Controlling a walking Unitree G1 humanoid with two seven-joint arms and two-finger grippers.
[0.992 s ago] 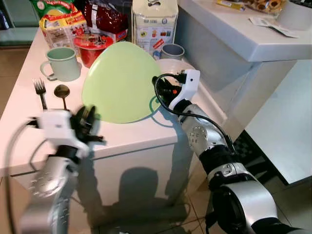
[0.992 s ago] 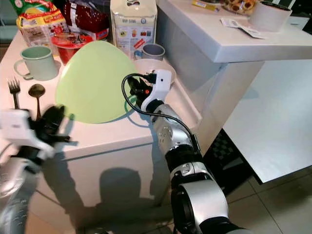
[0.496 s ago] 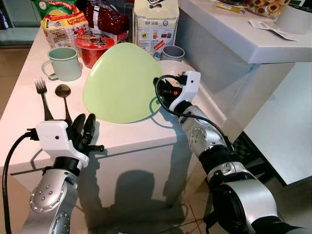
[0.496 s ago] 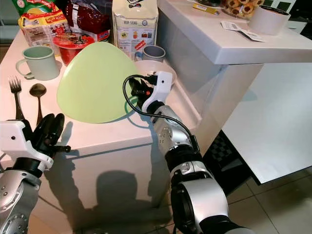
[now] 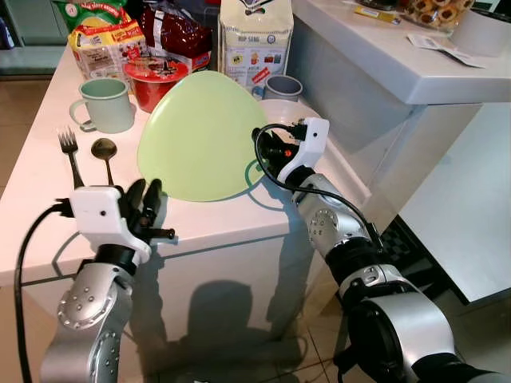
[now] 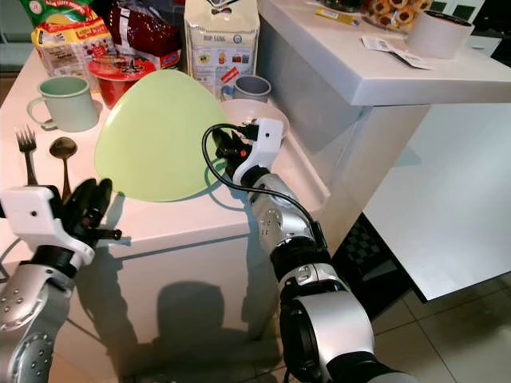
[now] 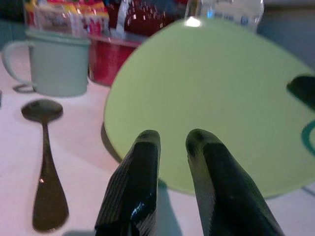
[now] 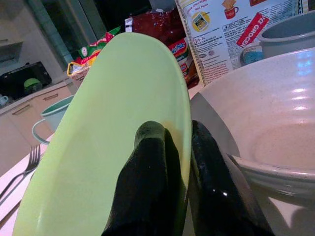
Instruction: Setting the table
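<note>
right gripper (image 5: 261, 153) clamped on the rim of the green plate (image 5: 200, 136): one black finger on each face of it, as the right wrist view shows (image 8: 152, 182). plate held tilted up off the white table (image 5: 32, 171), its low edge near the table's front edge; whether that edge touches the surface cannot be told. just beyond the gripper, at about 2 o'clock from the plate's middle, a pale speckled bowl (image 5: 289, 112) and a small grey cup (image 5: 283, 85). at 10 o'clock from the plate, a pale green mug (image 5: 104, 104); at 9 o'clock, a fork (image 5: 69, 153) and a spoon (image 5: 103, 153) lying side by side on the table. left gripper (image 5: 142, 199) at 7 o'clock from the plate, near the front table edge, fingers (image 7: 140, 187) nearly together with a narrow gap, gripping nothing, pointed at the plate's lower edge. at 12 o'clock, at the back of the table, a red cup (image 5: 152, 76), snack bags (image 5: 100, 40) and a printed carton (image 5: 254, 36).
</note>
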